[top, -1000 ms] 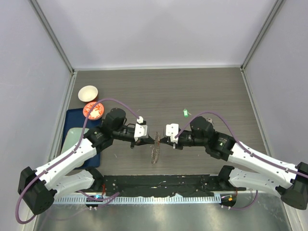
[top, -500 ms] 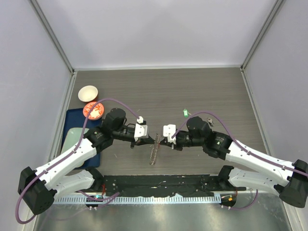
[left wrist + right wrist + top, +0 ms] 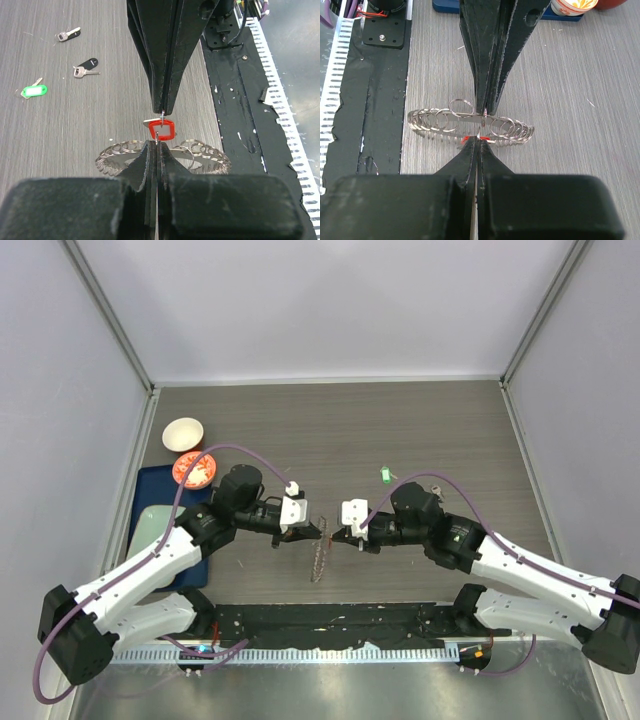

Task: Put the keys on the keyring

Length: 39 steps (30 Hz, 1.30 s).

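Note:
The keyring [image 3: 319, 555], a large grey ring edged with small loops, stands on edge between my two grippers. My left gripper [image 3: 314, 531] is shut on its upper rim; the left wrist view shows the ring [image 3: 205, 150] just beyond the shut fingertips [image 3: 150, 150]. My right gripper [image 3: 333, 534] is shut on the red-headed key [image 3: 161, 129], held right against the ring [image 3: 432, 120]; a sliver of red [image 3: 465, 140] shows beside its tip. A green key [image 3: 384, 475], also seen in the left wrist view [image 3: 34, 91], a black key [image 3: 88, 65] and another key [image 3: 67, 35] lie loose on the table.
A white bowl [image 3: 183, 433] and an orange bowl [image 3: 194, 469] stand at the far left beside a blue tray [image 3: 148, 498] with a pale green object [image 3: 155, 525]. A black strip [image 3: 330, 625] runs along the table's near edge.
My right gripper has moved slightly left, bringing the red key up to the ring. The ring's lower edge has shifted a little. The left arm has hardly moved.

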Motion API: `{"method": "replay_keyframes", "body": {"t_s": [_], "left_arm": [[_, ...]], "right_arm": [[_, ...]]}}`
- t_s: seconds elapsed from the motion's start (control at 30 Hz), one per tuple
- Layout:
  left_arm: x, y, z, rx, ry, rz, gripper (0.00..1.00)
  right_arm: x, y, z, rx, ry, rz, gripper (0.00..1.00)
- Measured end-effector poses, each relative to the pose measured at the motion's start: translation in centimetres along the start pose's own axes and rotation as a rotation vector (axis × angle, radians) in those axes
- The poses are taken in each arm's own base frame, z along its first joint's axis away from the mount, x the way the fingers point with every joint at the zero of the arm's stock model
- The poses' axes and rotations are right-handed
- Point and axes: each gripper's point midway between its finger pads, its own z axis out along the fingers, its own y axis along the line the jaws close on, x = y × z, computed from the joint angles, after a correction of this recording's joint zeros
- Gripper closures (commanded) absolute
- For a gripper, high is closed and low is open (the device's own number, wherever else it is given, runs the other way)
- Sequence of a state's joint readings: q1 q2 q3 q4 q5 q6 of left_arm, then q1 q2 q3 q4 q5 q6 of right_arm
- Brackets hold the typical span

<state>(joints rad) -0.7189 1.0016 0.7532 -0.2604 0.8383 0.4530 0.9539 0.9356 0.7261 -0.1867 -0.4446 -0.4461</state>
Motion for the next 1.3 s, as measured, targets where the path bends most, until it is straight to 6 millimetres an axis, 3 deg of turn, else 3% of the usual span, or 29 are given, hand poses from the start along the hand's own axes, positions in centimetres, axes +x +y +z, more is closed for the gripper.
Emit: {"method": "replay_keyframes", "body": {"t_s": [1.3], "left_arm": [[-0.11,-0.34,0.09,0.019,-0.008,-0.008,1.00]], "right_arm": [[0.21,-0.22,0.42,0.004,0.005,0.005,0.99]]}}
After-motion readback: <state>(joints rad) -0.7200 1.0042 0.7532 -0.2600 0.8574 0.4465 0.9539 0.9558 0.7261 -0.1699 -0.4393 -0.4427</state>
